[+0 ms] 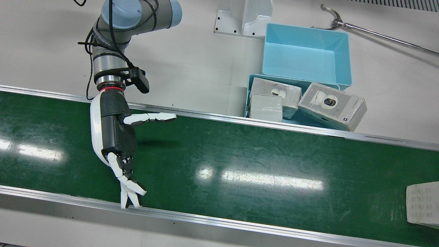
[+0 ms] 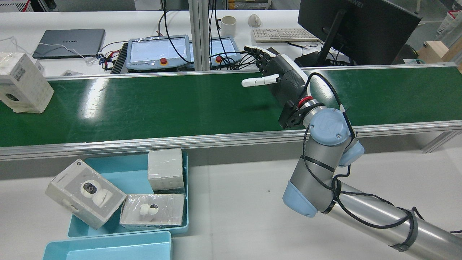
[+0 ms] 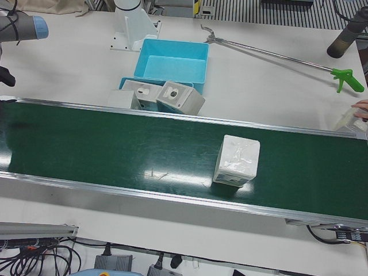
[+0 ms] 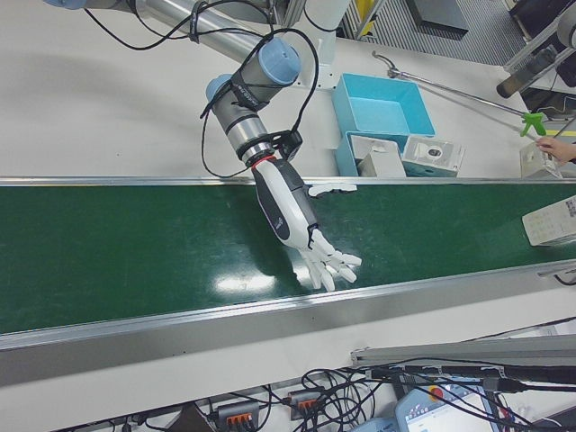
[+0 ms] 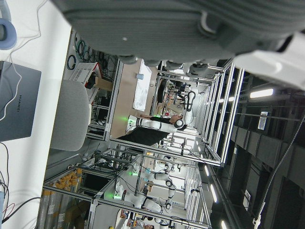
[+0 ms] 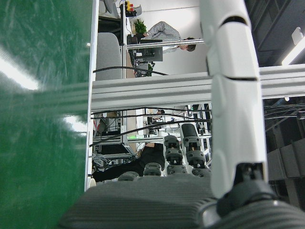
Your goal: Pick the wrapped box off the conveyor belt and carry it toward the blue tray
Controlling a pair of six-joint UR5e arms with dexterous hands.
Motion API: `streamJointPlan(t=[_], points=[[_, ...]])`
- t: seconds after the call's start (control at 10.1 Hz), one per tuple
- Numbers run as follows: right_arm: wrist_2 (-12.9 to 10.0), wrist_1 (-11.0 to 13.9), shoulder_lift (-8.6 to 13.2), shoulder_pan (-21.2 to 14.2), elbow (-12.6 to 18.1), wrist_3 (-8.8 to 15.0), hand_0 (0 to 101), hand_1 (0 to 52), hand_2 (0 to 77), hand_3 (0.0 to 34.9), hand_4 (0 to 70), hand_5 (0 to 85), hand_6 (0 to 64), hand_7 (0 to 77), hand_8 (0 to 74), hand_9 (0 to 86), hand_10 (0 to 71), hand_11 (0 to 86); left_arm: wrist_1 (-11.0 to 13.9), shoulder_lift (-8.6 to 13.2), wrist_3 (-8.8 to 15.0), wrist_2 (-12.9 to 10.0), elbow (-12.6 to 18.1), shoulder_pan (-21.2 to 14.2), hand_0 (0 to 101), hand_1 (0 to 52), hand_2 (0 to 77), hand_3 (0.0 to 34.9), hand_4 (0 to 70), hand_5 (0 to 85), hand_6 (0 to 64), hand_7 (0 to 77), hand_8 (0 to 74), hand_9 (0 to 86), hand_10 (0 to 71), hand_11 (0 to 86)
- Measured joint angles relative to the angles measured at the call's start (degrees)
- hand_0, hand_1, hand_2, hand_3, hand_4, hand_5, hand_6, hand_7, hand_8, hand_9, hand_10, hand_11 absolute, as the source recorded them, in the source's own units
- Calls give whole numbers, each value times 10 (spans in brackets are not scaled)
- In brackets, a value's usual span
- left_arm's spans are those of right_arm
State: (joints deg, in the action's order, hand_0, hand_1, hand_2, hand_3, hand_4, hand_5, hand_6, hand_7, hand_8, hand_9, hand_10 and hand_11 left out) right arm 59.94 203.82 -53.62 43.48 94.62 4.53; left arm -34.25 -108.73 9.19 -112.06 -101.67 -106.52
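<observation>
A wrapped white box [image 3: 236,161] stands on the green conveyor belt [image 1: 240,161]; it also shows at the right edge of the front view [image 1: 423,205] and at the far left of the rear view [image 2: 22,83]. My right hand [image 1: 115,133] hovers over the belt far from that box, open, fingers spread toward the belt's near rail, thumb pointing sideways, holding nothing [image 2: 285,79]. The blue tray [image 1: 247,97] beside the belt holds three wrapped boxes. My left hand [image 5: 157,24] appears only in its own view, as a grey palm with nothing in it.
A deeper, empty blue bin [image 1: 301,65] sits behind the tray. A long grabber tool [image 1: 377,34] lies on the white table. A person's hand [image 3: 361,109] rests near the belt's end. Monitors, a laptop and a keyboard stand beyond the belt in the rear view.
</observation>
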Motion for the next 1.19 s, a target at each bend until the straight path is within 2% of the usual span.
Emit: streamJointPlan(t=[0.1,0.2,0.3,0.4,0.5,0.6,0.89,0.99,1.19], points=[[0,-2,0,0,-1,0,492,158,82,0,104,185,33,38,5,16,0,5,0,0,0,0,0,0,0,0,11,0,0,11,5,5,5,5,5,5],[0,-4,1,0,-1,-1,483,131,38,0,93,169,33,38,5,27,0,5,0,0,0,0,0,0,0,0,11,0,0,11,5,5,5,5,5,5],[0,-5,1,1,-1,-2,471,71,11,0,104,169,33,38,0,27,0,5,0,0,0,0,0,0,0,0,11,0,0,11,5,5,5,0,5,5],[0,-6,1,1,-1,-2,471,71,11,0,104,169,33,38,0,27,0,5,0,0,0,0,0,0,0,0,11,0,0,11,5,5,5,0,5,5],[0,-6,1,1,-1,-2,468,131,16,0,104,169,33,38,5,27,0,5,0,0,0,0,0,0,0,0,11,0,0,11,5,5,5,0,5,5],[0,-6,1,1,-1,-1,467,98,16,0,104,169,33,38,5,27,0,5,0,0,0,0,0,0,0,0,5,0,0,11,5,5,5,5,5,5],[0,-6,0,0,-5,2,469,125,16,0,104,169,33,38,5,27,0,5,0,0,0,0,0,0,0,0,11,0,0,11,5,5,5,5,5,5],[0,-6,-1,0,-7,2,469,125,16,0,71,169,33,38,5,27,0,5,0,0,0,0,0,0,0,0,11,0,0,11,5,5,5,0,5,5],[0,-6,-2,0,-9,3,469,125,16,0,93,169,33,38,0,27,0,5,0,0,0,0,0,0,0,0,5,0,0,11,5,5,5,0,5,5]])
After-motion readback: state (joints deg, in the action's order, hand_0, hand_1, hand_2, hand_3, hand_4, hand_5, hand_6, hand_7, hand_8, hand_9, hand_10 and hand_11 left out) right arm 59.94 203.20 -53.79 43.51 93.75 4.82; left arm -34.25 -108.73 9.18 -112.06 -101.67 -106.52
